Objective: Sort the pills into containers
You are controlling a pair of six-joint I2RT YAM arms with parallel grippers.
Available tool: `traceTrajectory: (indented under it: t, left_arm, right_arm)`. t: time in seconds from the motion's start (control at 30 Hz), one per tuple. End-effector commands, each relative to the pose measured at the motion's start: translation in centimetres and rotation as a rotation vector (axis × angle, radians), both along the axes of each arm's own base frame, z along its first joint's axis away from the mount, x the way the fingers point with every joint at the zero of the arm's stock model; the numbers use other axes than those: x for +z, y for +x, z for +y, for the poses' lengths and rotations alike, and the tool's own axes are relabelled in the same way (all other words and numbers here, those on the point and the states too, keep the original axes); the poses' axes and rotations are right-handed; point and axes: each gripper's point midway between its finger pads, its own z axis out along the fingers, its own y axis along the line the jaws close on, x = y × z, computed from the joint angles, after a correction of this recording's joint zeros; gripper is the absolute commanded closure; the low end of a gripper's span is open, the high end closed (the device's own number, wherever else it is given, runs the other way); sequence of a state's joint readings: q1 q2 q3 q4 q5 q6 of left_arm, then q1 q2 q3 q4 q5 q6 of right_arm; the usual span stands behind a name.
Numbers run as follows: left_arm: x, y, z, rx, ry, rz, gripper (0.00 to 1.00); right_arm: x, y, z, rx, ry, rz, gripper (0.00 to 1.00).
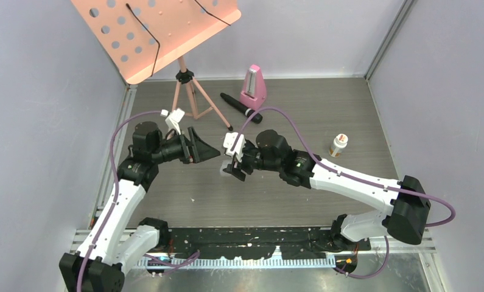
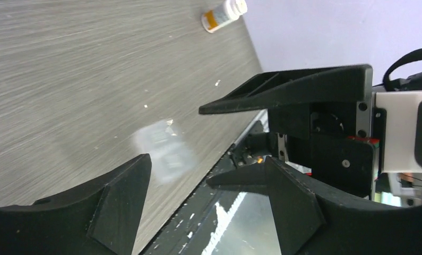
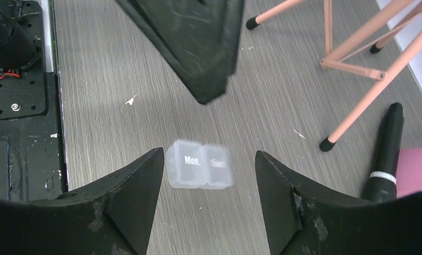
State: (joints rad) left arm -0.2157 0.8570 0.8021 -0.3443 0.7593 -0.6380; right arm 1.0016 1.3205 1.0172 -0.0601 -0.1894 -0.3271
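Observation:
The containers [image 3: 199,164], a small clear two-compartment pill box marked "Mon.", are in the air above the grey table with lids shut. My right gripper [image 3: 208,175] hovers over the box, open, its fingertips [image 3: 139,186] on either side of it; the left tip is close to the box's edge and the right tip stands well apart. In the top view the right gripper [image 1: 234,169] is at mid-table. My left gripper [image 1: 206,149] hangs open and empty just left of it, facing the blurred box [image 2: 163,149]. The pills do not show in any view.
A white-capped orange-labelled bottle [image 1: 338,145] stands behind the right arm. A pink music stand [image 1: 187,91], a black microphone [image 1: 240,107] and a pink metronome [image 1: 253,89] are at the back. The table's front edge [image 2: 235,143] is well in front of the box.

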Motion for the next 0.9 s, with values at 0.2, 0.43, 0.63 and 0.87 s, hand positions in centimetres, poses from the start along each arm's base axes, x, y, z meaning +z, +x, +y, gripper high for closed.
traceTrajectory:
  t: [0.2,0.43,0.63,0.87]
  left_arm:
    - [-1.1,0.9,-0.6,-0.035,-0.001,0.068,0.25]
    - [-7.5,2.8,4.1,0.27,0.237,0.207,0.25]
    - [-10.2,3.3,7.4,0.481,0.309,0.281,0.28]
    - [-10.7,2.8,9.9,0.588,0.392,0.299,0.28]
  right_arm:
    - [1.0,0.2,1.4,0.064,0.049,-0.086,0.29]
    - [-2.3,1.3,0.0,-0.156,0.096,0.086,0.21]
    - [-8.3,4.1,-1.5,-0.506,-0.07,0.321,0.18]
    - [-12.7,6.1,-0.2,-0.655,-0.256,0.413,0.17]
